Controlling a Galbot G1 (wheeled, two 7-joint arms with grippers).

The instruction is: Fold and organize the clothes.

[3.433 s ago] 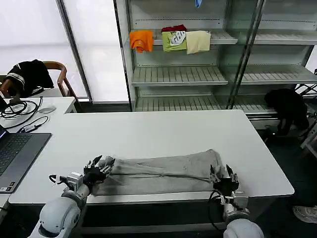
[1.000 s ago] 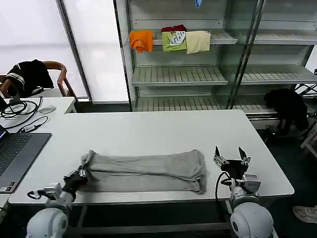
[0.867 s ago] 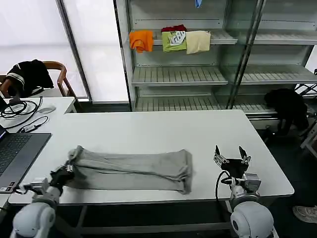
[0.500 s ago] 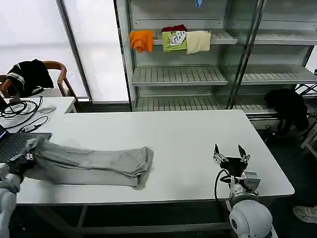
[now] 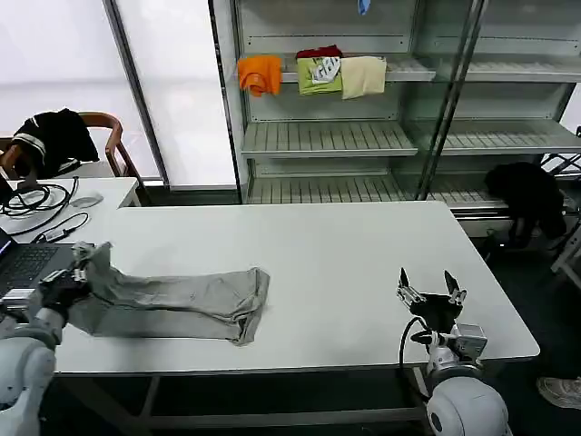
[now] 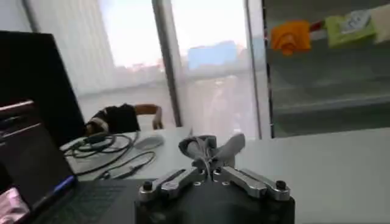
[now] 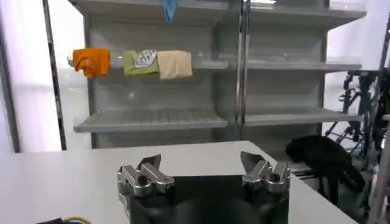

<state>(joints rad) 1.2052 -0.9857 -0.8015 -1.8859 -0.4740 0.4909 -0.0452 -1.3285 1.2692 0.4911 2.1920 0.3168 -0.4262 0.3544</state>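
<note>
Grey T-shirt (image 5: 172, 300) lies folded into a long narrow band on the left part of the white bench (image 5: 345, 254), running roughly left-right along the near half. Its right end is doubled over near the bench's middle; its left end is bunched and lifted slightly off the surface.

No readable text on the shirt. Green garment (image 5: 320, 74) on the shelf unit (image 5: 363, 136) has a white print, too small to read. Orange garment (image 5: 260, 73) and cream garment (image 5: 363, 76) sit either side of it on the same shelf, with a red piece behind.

Left gripper (image 5: 64, 289) is at the bench's left edge, just beside the laptop (image 5: 27, 263). Jaws closed, pinching the bunched left end of the T-shirt. Left wrist view confirms it: a wad of grey fabric (image 6: 210, 149) stands up from between the closed jaws.

Right gripper (image 5: 430, 292) is near the bench's front right corner, well apart from the shirt. Jaws wide open, pointing forward, holding nothing; in the right wrist view, the gripper (image 7: 207, 170) has bare bench between the spread jaws.

Black garment (image 5: 54, 136) hangs on a chair behind the laptop side.
</note>
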